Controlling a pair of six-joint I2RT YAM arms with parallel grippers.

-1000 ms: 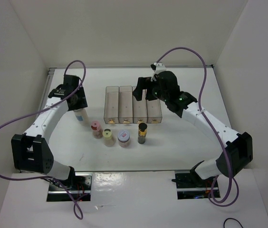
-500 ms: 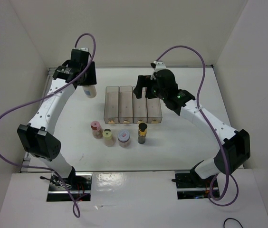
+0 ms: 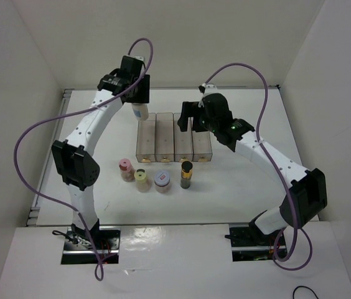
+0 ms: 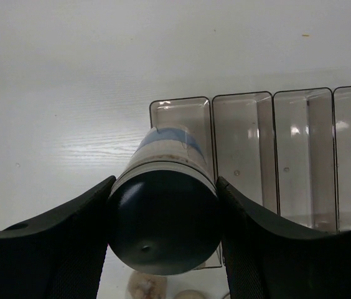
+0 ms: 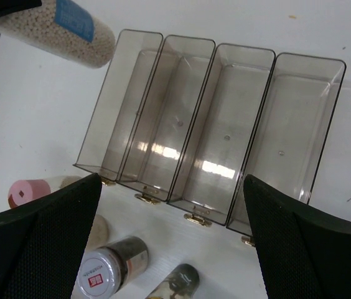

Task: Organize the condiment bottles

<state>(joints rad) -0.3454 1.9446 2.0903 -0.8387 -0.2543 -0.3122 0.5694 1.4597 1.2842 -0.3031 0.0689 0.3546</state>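
My left gripper (image 3: 137,98) is shut on the tall white bottle (image 3: 140,113) and holds it in the air by its dark cap (image 4: 163,221), over the far end of the clear rack's (image 3: 174,140) leftmost compartment. My right gripper (image 3: 190,121) is open and empty above the rack's far right part. In front of the rack stand the pink-capped bottle (image 3: 126,165), the yellow-capped bottle (image 3: 141,177), the white-lidded jar (image 3: 162,179) and the slim dark bottle (image 3: 187,168). The right wrist view shows the rack (image 5: 206,137) with all its compartments empty and the held bottle (image 5: 57,31) at upper left.
White walls close in the table at the back and on both sides. The purple cables loop above both arms. The rack's four compartments (image 4: 275,156) run front to back, side by side.
My left arm has lifted the tall white bottle from the table's left side and swung it back and to the right, to above the rack's left end. The right arm has barely moved.
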